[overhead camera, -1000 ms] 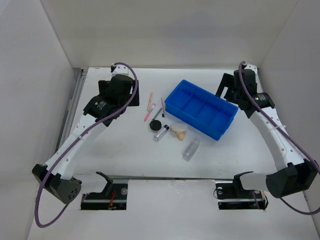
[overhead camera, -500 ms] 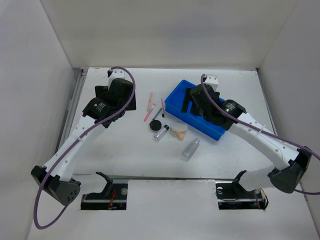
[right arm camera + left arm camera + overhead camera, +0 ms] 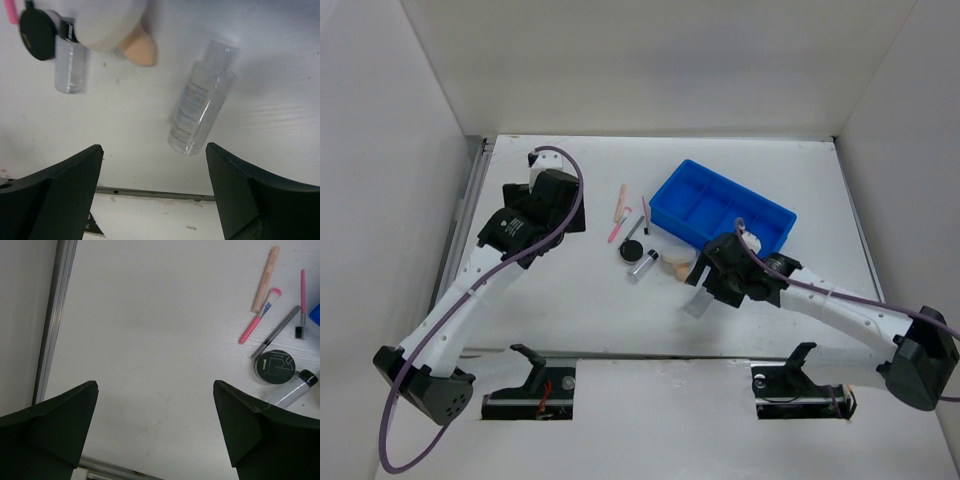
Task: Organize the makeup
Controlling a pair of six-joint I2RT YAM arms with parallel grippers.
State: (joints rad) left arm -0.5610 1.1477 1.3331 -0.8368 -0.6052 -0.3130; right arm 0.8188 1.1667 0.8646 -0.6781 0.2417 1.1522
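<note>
The makeup lies left of and in front of the blue tray [image 3: 722,216]. A pink slim stick [image 3: 622,203], a thin dark pencil [image 3: 636,226], a black round compact [image 3: 633,250], a silver-black cylinder [image 3: 643,265], a beige teardrop sponge [image 3: 677,264] and a clear small bottle [image 3: 700,302] all rest on the table. My right gripper [image 3: 715,282] hovers open over the bottle [image 3: 200,105], which lies just ahead of its right finger; the sponge [image 3: 137,47] and cylinder [image 3: 70,62] lie beyond. My left gripper [image 3: 525,222] is open and empty, well left of the makeup; it sees the compact [image 3: 274,366] and pencil [image 3: 276,332].
A pink-handled brush [image 3: 257,317] lies beside the pink stick [image 3: 265,271]. White walls enclose the table on three sides. A metal rail [image 3: 468,205] runs along the left edge. The table's front edge [image 3: 160,192] is just below my right gripper.
My right arm has swung from the back right, across the blue tray, down to the front over the clear bottle. My left arm has shifted slightly left.
</note>
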